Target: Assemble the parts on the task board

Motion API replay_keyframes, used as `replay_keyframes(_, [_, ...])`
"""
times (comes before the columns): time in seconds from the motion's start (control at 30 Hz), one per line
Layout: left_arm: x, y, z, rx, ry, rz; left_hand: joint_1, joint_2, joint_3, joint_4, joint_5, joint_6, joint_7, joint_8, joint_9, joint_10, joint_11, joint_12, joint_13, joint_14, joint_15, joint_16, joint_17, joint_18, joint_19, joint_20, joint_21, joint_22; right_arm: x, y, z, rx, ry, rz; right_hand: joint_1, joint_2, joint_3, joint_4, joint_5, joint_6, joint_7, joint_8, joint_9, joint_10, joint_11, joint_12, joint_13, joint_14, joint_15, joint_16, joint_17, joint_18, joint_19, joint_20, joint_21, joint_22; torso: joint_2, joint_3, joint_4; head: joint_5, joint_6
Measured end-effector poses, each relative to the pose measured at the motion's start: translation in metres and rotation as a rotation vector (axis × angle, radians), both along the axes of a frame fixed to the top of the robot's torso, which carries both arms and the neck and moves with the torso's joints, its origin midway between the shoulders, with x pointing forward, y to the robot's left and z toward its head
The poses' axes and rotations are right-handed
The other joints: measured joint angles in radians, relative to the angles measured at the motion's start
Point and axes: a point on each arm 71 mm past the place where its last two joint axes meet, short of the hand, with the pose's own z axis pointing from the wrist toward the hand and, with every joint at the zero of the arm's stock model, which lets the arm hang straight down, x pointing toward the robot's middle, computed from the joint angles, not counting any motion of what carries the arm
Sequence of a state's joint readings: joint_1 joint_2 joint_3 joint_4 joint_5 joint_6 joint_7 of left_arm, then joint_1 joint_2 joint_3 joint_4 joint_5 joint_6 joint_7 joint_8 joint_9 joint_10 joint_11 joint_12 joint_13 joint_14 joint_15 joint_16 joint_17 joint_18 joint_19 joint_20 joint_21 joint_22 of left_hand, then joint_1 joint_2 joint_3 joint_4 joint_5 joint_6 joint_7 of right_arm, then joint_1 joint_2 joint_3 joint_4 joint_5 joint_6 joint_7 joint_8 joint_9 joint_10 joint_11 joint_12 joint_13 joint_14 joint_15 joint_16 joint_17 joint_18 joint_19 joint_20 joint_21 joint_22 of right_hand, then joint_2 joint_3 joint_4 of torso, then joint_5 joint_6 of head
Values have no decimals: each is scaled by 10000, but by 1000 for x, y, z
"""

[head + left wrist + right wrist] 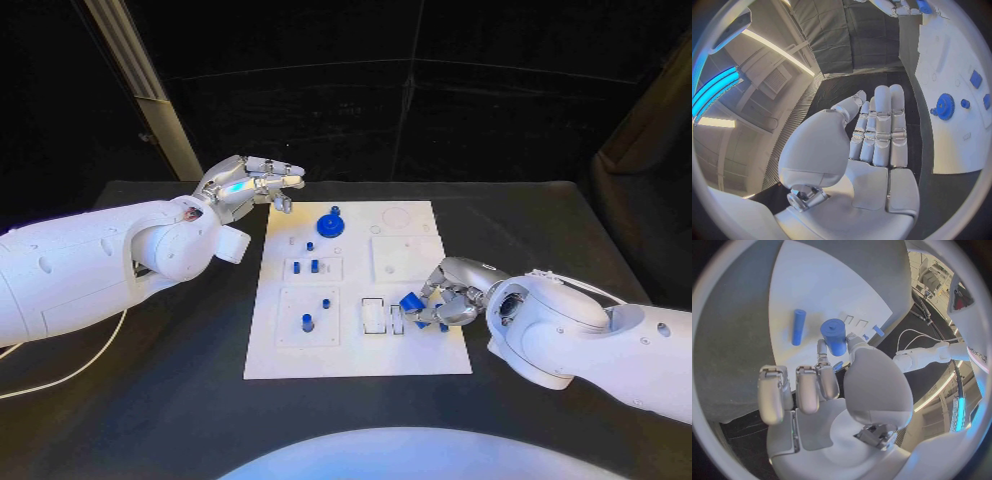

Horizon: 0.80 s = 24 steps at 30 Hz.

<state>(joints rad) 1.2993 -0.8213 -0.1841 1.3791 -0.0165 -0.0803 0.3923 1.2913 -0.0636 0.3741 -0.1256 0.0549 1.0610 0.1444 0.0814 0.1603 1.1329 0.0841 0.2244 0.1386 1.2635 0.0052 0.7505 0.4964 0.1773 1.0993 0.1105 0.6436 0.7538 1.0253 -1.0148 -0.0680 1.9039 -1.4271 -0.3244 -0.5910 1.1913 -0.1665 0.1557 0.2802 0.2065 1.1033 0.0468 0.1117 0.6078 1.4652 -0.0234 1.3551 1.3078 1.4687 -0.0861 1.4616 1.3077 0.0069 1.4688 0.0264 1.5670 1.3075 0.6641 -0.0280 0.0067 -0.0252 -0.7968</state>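
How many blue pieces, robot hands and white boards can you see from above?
Blue pieces: at least 8 (gear, five small pegs, one held piece, one beside the right hand)
Hands: 2 (left hand, right hand)
Task board: 1
Total: at least 11; the right hand may hide more blue.

Black table [173,400], dark curtained walls [433,100], pale slanted beam [144,90], possibly ceiling light strips [717,90]
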Motion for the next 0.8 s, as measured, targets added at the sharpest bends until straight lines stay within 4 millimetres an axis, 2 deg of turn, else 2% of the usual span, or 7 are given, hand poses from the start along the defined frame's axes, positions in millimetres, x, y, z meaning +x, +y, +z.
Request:
replay_keyframes(0.3, [0,-1,0,-5,4,-19,0,0,0,0,0,0,0,0,-1,0,0,0,0,0,0,0,0,0,0,0,0,1,-3,10,6,912,-174,-64,-20,44,12,12,288,83,-23,-57,69,0,0,0,0,-36,-35,0,-1,0,-35,-34,0,0,2,-2,7,-2,25])
replay_keyframes(0.47, [0,-1,0,-8,5,-27,0,0,0,0,0,0,0,0,-1,0,0,0,-1,0,0,0,0,0,0,0,0,1,-2,22,3,1159,34,52,-267,246,-22,45,288,137,-8,-77,147,0,0,-1,-1,-36,-35,-1,-2,1,-35,-34,0,0,11,-2,7,7,29])
replay_keyframes(0.57, [0,-1,0,-12,6,-38,-27,27,-22,23,0,0,0,0,-1,0,0,38,1,0,0,0,-11,0,0,0,0,-11,-1,30,1,1262,208,133,-487,233,-22,46,288,224,-96,-72,170,27,-26,-1,-1,-36,-34,-1,-2,1,-35,-34,0,-1,17,-3,7,13,24])
replay_keyframes(0.8, [-1,-2,0,-16,10,-49,-37,37,-28,28,0,0,0,0,-1,0,0,38,7,0,0,0,-14,0,0,0,0,-13,0,42,-2,1332,571,225,-756,321,6,74,290,344,-91,-67,224,12,-57,-25,-1,-29,-41,-2,-2,1,-35,-34,0,-1,24,-3,7,43,-3])
